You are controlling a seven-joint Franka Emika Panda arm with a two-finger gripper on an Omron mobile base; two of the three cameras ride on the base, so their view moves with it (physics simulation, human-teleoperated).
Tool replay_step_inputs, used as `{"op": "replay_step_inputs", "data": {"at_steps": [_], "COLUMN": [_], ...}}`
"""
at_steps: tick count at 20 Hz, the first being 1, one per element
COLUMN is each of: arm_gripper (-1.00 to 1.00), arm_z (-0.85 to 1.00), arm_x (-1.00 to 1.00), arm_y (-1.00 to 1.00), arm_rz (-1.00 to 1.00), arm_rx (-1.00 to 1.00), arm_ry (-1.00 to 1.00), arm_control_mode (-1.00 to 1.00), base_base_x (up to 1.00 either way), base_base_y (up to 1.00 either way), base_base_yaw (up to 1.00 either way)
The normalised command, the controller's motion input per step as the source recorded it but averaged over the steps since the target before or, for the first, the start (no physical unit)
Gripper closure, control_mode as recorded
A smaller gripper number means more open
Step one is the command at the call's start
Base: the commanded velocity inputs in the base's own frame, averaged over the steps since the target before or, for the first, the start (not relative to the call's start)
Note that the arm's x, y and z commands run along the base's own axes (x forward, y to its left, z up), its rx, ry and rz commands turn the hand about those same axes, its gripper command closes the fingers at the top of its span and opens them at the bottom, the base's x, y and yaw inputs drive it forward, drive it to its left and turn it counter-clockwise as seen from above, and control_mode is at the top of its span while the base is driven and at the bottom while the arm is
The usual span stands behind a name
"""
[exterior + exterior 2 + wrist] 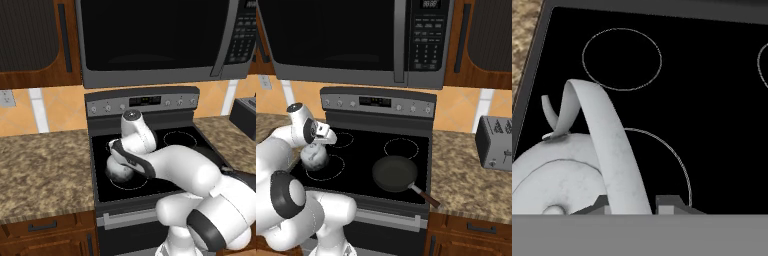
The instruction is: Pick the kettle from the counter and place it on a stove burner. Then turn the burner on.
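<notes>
Gripping the kettle (557, 170) by its arched handle, the gripper (632, 205) was closed, one finger each side of the strap. Kettle sat over the stove's (371, 150) front-left burner ring (336, 172); whether it touched the glass was unclear. Frying pan (395, 173) lay on the front-right burner. Toaster (495, 142) stood on the counter (466, 170) to the right.

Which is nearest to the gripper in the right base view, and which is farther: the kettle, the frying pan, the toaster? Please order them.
Measured from the gripper, shut on the kettle's handle:
1. Kettle, directly below it, over the front left burner.
2. Frying pan, to the right, on the front right burner.
3. Toaster, far right, on the counter.
</notes>
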Motion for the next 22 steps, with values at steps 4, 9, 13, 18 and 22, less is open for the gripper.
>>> {"op": "replay_step_inputs", "data": {"at_steps": [4, 9, 13, 18, 22], "arm_gripper": [1.00, 1.00, 1.00, 1.00, 1.00], "arm_z": [0.16, 0.12, 0.00, -0.08, -0.30], "arm_x": [-0.20, 0.00, 0.05, 0.00, 0.00], "arm_y": [0.00, -0.18, -0.22, -0.14, -0.04], "arm_rz": [-0.06, -0.07, -0.07, -0.07, -0.06], "arm_rx": [0.00, -0.04, 0.00, -0.01, -0.04], "arm_ry": [0.00, 0.00, 0.01, 0.05, 0.05], "arm_control_mode": [-1.00, -1.00, -1.00, -1.00, -1.00], "base_base_x": [0.00, 0.00, 0.00, 0.00, 0.00], "base_base_y": [0.00, 0.00, 0.00, 0.00, 0.00], "base_base_yaw": [0.00, 0.00, 0.00, 0.00, 0.00]}}
